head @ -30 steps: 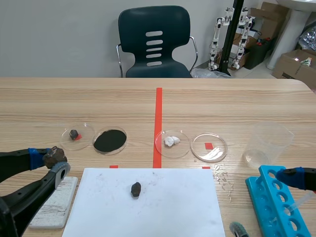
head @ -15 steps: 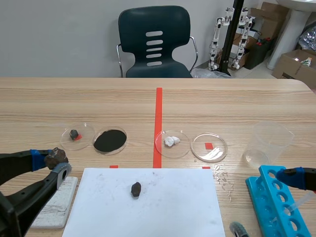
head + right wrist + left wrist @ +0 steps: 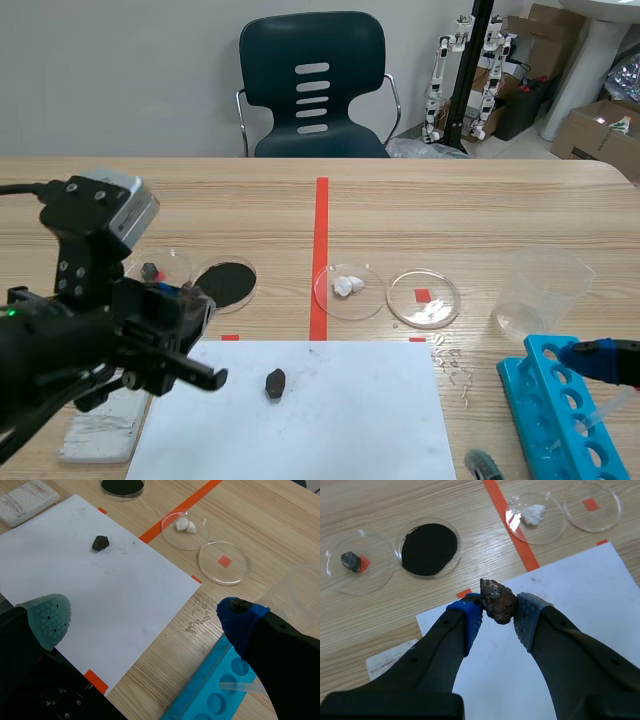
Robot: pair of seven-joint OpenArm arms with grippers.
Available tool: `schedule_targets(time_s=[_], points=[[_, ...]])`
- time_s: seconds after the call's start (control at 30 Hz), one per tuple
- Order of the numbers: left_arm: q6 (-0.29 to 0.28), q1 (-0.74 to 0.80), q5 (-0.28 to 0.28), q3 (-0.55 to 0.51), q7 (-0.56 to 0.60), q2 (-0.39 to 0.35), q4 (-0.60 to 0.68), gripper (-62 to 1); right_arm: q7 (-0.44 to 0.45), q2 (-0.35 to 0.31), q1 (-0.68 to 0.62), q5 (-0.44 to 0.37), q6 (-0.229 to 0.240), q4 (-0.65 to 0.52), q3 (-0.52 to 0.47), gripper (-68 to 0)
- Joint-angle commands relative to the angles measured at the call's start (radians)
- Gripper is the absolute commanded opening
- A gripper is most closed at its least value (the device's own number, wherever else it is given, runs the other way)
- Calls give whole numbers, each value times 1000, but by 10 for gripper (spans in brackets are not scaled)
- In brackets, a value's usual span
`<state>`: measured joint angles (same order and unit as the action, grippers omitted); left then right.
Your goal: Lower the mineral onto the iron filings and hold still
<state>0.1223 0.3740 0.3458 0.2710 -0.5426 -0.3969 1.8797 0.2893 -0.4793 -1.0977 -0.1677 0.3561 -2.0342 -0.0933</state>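
Lifted and swung forward, left end effector (image 3: pixel 497 619) pinches the mineral (image 3: pixel 497 601), iron filings (image 3: pixel 429 548) ahead of it.

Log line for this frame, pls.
left pincer: shut on mineral | mineral: over paper corner, iron filings dish ahead, no contact | right pincer: open, beside blue rack

The wooden tabletop (image 3: pixel 480 200) holds a big white sheet of paper (image 3: pixel 330 420), with a white block (image 3: pixel 27 495) just beside it. Past the paper, four round clear dishes sit in a row. The first dish (image 3: pixel 375 577) has a small dark stone (image 3: pixel 350 561). The second dish (image 3: pixel 398 550) has black iron filings (image 3: pixel 429 549). The third dish (image 3: pixel 335 305) has white lumps (image 3: pixel 347 285). The fourth dish (image 3: pixel 440 310) covers a red square. A clear cup (image 3: pixel 540 290) and a blue tube rack (image 3: pixel 560 410) stand at the right.
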Motion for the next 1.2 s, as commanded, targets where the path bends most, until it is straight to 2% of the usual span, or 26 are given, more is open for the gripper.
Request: schedule_targets(time_s=[0.0, 0.07, 0.27, 0.4, 0.53, 0.77, 0.83, 1.0, 1.17], points=[[29, -60, -1, 1, -52, 25, -28, -493, 19, -5, 1, -11, 0, -13, -3, -65], [63, -165, 0, 20, -144, 74, -91, -493, 19, -5, 1, -11, 0, -13, -3, -65], [113, -407, 2, 43, -262, 195, -320, -493, 19, -5, 1, -11, 0, -13, -3, -65], [126, -550, 2, 43, -296, 273, -498, -493, 19, -5, 1, -11, 0, -13, -3, -65], [182, -670, -3, 43, -296, 328, -669, -493, 19, -5, 1, -11, 0, -13, -3, -65], [214, -826, -29, 43, -274, 381, -926, -493, 19, -5, 1, -11, 0, -13, -3, -65], [244, -859, -32, 43, -252, 385, -996, -493, 19, -5, 1, -11, 0, -13, -3, -65], [253, -908, -39, 43, -227, 386, -1117, -493, 19, -5, 1, -11, 0, -13, -3, -65], [252, -930, -39, 43, -224, 389, -1177, -493, 19, -5, 1, -11, 0, -13, -3, -65]])
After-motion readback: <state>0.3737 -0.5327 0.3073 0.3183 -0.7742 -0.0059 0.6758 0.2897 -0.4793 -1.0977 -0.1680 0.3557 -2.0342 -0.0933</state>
